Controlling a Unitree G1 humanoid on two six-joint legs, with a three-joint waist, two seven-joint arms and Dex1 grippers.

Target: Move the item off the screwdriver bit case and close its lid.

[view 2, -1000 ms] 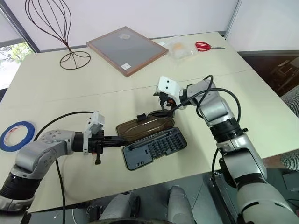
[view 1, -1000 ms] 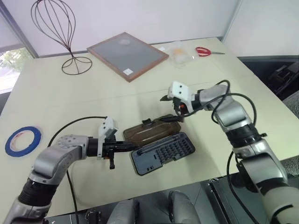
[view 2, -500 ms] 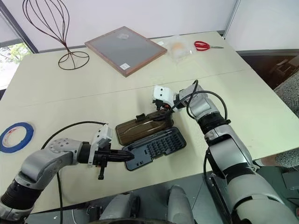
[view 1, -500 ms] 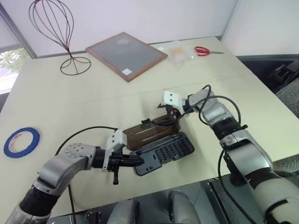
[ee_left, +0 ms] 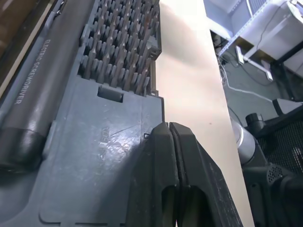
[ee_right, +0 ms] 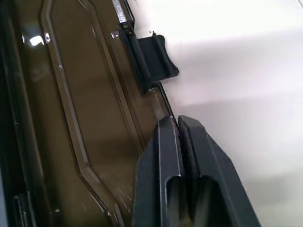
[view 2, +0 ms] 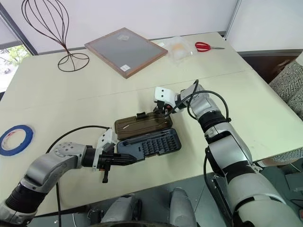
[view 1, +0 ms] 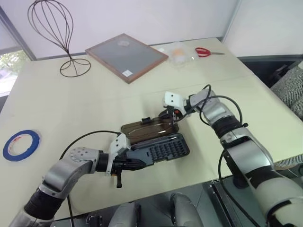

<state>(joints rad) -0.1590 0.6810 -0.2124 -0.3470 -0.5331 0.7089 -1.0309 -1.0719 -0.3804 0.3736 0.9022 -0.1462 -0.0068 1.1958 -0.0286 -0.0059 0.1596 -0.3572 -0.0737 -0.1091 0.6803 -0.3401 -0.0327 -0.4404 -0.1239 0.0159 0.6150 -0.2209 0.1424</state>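
The screwdriver bit case lies open near the table's front. Its dark grey tray [view 1: 163, 150] holds rows of bits [ee_left: 123, 47] and a screwdriver handle [ee_left: 33, 94]. The smoky-brown lid [view 1: 149, 130] lies flat behind the tray. My left gripper [view 1: 142, 163] is shut, its tips [ee_left: 169, 127] resting on the tray's bare left end. My right gripper [view 1: 173, 118] is shut too. Its tips [ee_right: 177, 120] meet at the lid's far rim beside the black latch [ee_right: 154, 54]; I cannot tell whether they pinch the rim. The item, a blue tape roll [view 1: 21, 144], lies far left on the table, well apart from the case.
A wood-framed grey board [view 1: 127, 56] and a wire stand [view 1: 57, 33] are at the back left. Red-handled scissors [view 1: 206, 51] and a clear plastic bag [view 1: 179, 53] lie at the back right. The table's front edge runs just below the tray.
My right gripper came down to the lid's far rim and shut. My left gripper slid right onto the tray's end. The case has turned more square to the table edge.
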